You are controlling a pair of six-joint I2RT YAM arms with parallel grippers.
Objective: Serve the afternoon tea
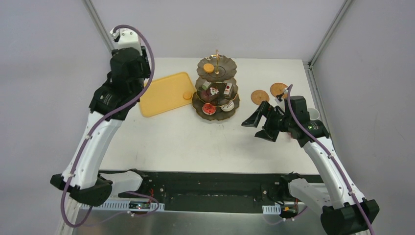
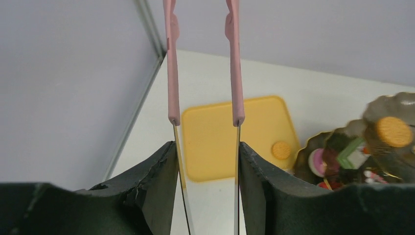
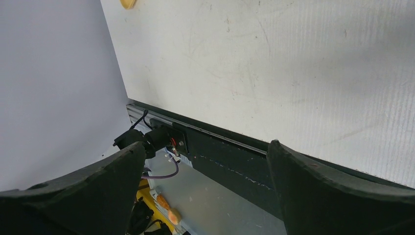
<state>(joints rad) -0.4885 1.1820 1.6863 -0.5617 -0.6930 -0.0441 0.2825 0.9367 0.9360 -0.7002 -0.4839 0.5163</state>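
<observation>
Loaded stand (image 1: 219, 117) at rear-centre of table (image 1: 195, 142); L gripper w/ tongs, R gripper bare

L gripper (image 2: 206, 147) is raised over the rear-left of the table, clamped on the metal shanks of pink-tipped tongs (image 2: 171, 63); tong arms stand apart w/ nothing btwn them. Yellow tray (image 2: 230, 142) lies below, just left of the stand, w/ one orange cookie (image 2: 281, 150) near its right edge. A second cookie (image 1: 209, 68) sits on the top tier, small cakes (image 1: 209, 108) on the mid & bottom tiers. R gripper (image 3: 206, 146) hovers right of the stand, jaws spread wide, holding nothing. Two coasters (image 1: 260, 96) lie side by side beyond it; a pale cup (image 1: 313, 113) peeks out behind the R arm
</observation>
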